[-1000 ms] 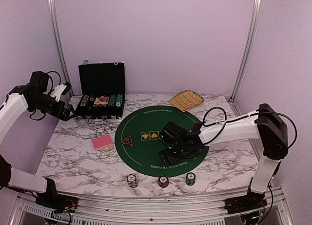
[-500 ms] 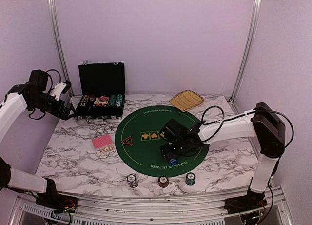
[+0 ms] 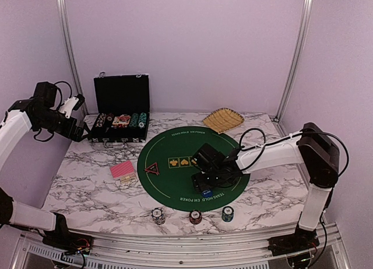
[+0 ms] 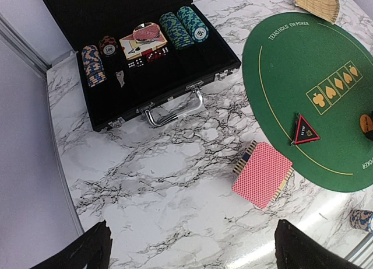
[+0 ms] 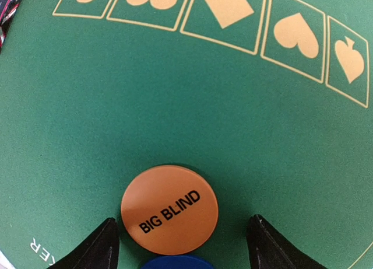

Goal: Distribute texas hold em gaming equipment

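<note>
Look first at the right gripper [image 3: 205, 180]: lower over the green mat [image 3: 169, 184] than 1 second ago, with the jaws drawn in from nearly full spread to a narrower gap. Not clamped yet, though. From the right wrist view, shows 1 of its fingers [image 5: 102, 245] just beside the left rim of the orange button [image 5: 169, 209] (the one lettered BIG BLIND) and the other apart from the right rim, green felt showing between. Counts as open around the button, not gripping it. Leaves that button flat on the mat, with the blue button [image 5: 170, 262] touching or overlapping its near edge; cannot tell which.

Reads as the closing stroke of a pick, so probably early in this step: pinch first, then lift and carry to a player's place. Worth minding the blue disc, close enough that it may get dragged along.

Little moved elsewhere. Barely shifted, and stays spread fully wide on nothing: so much for the left gripper [image 4: 192, 260], hanging above the marble table [image 4: 175, 234] short of the open case [image 4: 116, 12]. Leaves untouched the pink-backed cards [image 4: 262, 174] beside the mat, the triangular marker [image 4: 305, 130] near its left edge, and 3 small piles of chips [image 3: 196, 216] along the table's near edge.
</note>
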`<action>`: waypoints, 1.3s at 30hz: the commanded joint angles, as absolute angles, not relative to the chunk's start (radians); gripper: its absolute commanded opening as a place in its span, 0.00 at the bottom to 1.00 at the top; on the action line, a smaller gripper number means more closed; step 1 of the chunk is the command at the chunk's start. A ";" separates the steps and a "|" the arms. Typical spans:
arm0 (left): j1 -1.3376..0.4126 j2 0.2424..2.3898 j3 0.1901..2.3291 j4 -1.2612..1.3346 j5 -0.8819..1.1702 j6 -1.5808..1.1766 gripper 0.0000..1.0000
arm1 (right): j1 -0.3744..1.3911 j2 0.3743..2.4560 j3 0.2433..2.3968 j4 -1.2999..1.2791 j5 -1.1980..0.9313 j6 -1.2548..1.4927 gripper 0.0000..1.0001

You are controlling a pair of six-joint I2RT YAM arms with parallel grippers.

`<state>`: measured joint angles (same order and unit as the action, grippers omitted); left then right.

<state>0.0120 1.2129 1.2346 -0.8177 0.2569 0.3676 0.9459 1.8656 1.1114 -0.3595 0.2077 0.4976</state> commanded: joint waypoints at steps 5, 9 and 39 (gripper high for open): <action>0.008 1.213 1.260 -0.844 0.256 0.373 0.99 | 0.983 1.882 1.096 -0.357 0.215 0.530 0.73; 0.008 1.207 1.261 -0.843 0.253 0.374 0.99 | 0.988 1.888 1.093 -0.358 0.237 0.544 0.64; 0.008 1.197 1.264 -0.879 0.250 0.420 0.99 | 0.839 2.091 1.364 -0.346 0.421 0.487 0.40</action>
<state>0.0120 1.2129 1.2350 -0.8448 0.2535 0.4053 0.8955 2.0300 1.3010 -0.3450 0.3687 0.5156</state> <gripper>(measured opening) 0.989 0.402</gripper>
